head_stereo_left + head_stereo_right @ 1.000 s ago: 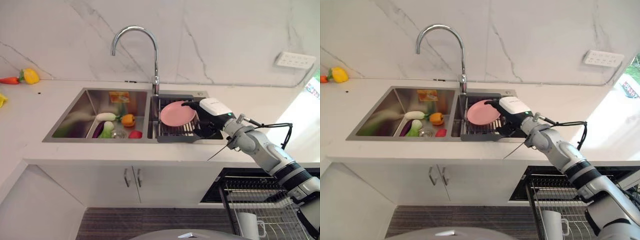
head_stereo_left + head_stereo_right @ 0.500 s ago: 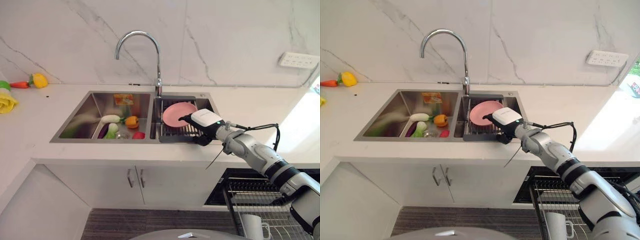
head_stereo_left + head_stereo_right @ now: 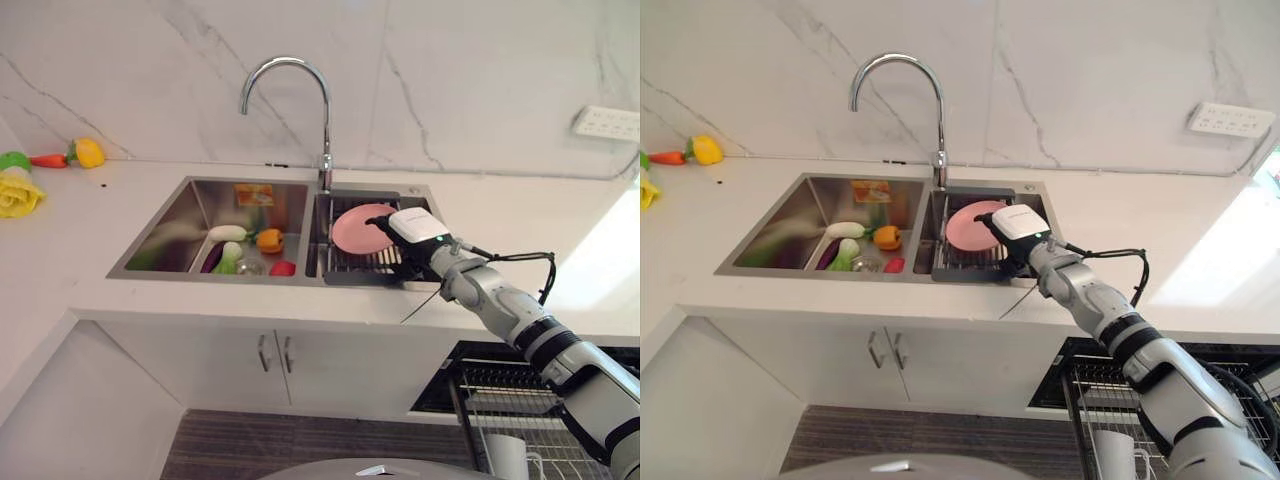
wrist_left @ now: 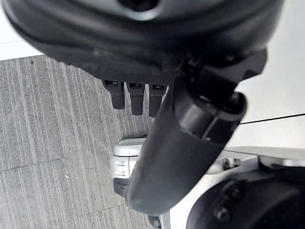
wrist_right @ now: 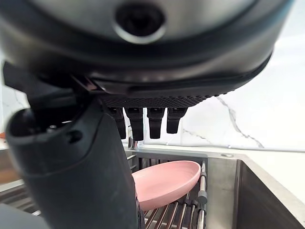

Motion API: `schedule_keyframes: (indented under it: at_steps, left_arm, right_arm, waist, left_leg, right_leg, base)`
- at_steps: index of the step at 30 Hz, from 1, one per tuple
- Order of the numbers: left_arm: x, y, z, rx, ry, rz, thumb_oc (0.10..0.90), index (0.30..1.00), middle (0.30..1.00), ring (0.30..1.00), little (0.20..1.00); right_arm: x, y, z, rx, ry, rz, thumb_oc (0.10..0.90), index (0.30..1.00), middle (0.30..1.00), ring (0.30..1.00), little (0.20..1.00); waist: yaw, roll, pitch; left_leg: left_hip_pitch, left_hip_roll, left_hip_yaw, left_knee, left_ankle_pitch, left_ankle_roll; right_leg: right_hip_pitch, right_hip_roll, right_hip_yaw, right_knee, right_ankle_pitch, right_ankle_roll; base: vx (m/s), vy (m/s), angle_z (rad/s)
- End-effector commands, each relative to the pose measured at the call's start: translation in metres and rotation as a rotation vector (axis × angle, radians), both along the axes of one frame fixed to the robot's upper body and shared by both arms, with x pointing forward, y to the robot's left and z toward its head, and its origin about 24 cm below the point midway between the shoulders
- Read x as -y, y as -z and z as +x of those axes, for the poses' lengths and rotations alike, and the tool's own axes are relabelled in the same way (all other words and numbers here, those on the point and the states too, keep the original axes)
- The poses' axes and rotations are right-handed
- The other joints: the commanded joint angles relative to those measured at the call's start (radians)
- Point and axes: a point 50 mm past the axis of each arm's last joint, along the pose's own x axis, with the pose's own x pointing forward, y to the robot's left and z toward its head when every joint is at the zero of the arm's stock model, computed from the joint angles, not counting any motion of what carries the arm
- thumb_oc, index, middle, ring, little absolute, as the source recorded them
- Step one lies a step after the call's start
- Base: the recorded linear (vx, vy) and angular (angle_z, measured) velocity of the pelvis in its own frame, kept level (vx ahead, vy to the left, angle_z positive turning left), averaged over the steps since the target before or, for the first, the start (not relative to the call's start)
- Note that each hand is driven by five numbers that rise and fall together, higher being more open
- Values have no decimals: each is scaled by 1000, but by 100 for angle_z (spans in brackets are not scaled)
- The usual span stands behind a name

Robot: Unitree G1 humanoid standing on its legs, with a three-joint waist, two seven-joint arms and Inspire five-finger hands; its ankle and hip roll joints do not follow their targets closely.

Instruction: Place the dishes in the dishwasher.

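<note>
A pink plate [image 3: 355,228] leans in the dark drying rack [image 3: 362,271] over the right basin of the sink [image 3: 180,235]. My right hand [image 3: 414,232], with a white cover on its back, hovers at the plate's right edge. In the right wrist view its fingers [image 5: 147,121] are straight and open just above the pink plate [image 5: 167,183], holding nothing. I cannot tell whether they touch it. My left hand [image 4: 181,143] hangs open over the floor, away from the counter.
A tall faucet [image 3: 290,75] stands behind the sink. Several vegetables [image 3: 245,252] lie in the left basin, and more [image 3: 60,158] sit on the counter at far left. The open dishwasher's wire rack [image 3: 510,395] with a white cup [image 3: 505,455] is at lower right.
The camera has shifted. My right hand has moved a little lower at the plate's right side. The plate stays in the rack.
</note>
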Motion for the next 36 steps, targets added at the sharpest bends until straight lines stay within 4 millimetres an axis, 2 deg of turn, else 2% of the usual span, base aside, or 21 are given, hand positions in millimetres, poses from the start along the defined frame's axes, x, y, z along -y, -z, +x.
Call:
schedule_keyframes:
  at_steps: [1,10,14,21,34,36]
  left_arm:
    - [-6,-1,28,52,62,27,800,900,900,900,900]
    - [-3,-1,30,61,65,14,800,900,900,900,900]
    - [-3,-1,31,66,69,10,800,900,900,900,900]
    - [-1,-1,34,77,111,-4,800,900,900,900,900]
    - [1,-3,47,125,202,-35,800,900,900,900,900]
    - [2,-3,48,129,209,-37,800,900,900,900,900]
  right_arm:
    - [7,-58,27,238,91,141,800,900,900,900,900]
    - [8,-57,32,219,112,121,800,900,900,900,900]
    - [5,-51,35,176,98,72,800,900,900,900,900]
    - [3,-52,43,162,90,-16,800,900,900,900,900]
    - [11,-59,60,184,182,-140,800,900,900,900,900]
    - [16,-55,60,173,209,-152,800,900,900,900,900]
  waist:
    - [37,-24,-2]
    - [44,-23,1]
    - [49,-26,1]
    - [60,-32,5]
    - [98,-35,33]
    - [103,-33,36]
  left_leg:
    - [-13,-7,32,4,-30,-25]
    - [-11,-10,25,5,-30,-24]
    - [-13,-12,19,5,-31,-24]
    - [-18,-10,10,5,-31,-27]
    - [-58,-8,-21,5,-14,-37]
    - [-65,-8,-28,5,-11,-39]
  right_leg:
    - [49,-45,12,17,-99,39]
    - [53,-45,7,17,-102,38]
    - [55,-44,7,17,-105,36]
    - [56,-42,-2,17,-109,36]
    - [36,-40,-33,17,-110,36]
    - [35,-40,-38,17,-112,35]
  base:
    - [34,-8,5]
    - [23,-5,0]
    - [0,0,0]
    - [24,-2,2]
    - [10,-14,11]
    - [4,-14,12]
